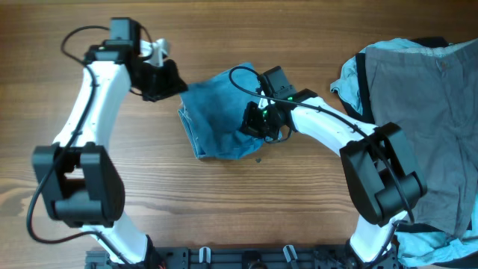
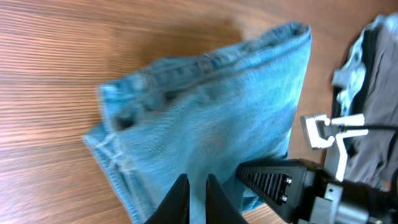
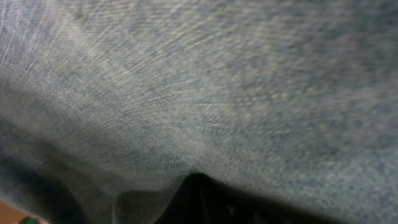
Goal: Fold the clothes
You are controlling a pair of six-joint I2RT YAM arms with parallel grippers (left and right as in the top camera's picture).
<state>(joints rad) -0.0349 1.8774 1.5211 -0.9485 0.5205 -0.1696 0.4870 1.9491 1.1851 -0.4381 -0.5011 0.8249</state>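
A folded blue denim garment lies at the middle of the wooden table. My left gripper hangs at its far left corner. In the left wrist view its fingers are shut with nothing between them, just above the denim. My right gripper sits on the garment's right edge. In the right wrist view denim fills the frame and the dark fingertips appear closed into the cloth. One of the right gripper's black fingers also shows in the left wrist view, lying on the denim's edge.
A pile of clothes with a grey garment and light blue cloth covers the right side of the table, and it shows in the left wrist view. Bare wood lies to the left of and in front of the denim.
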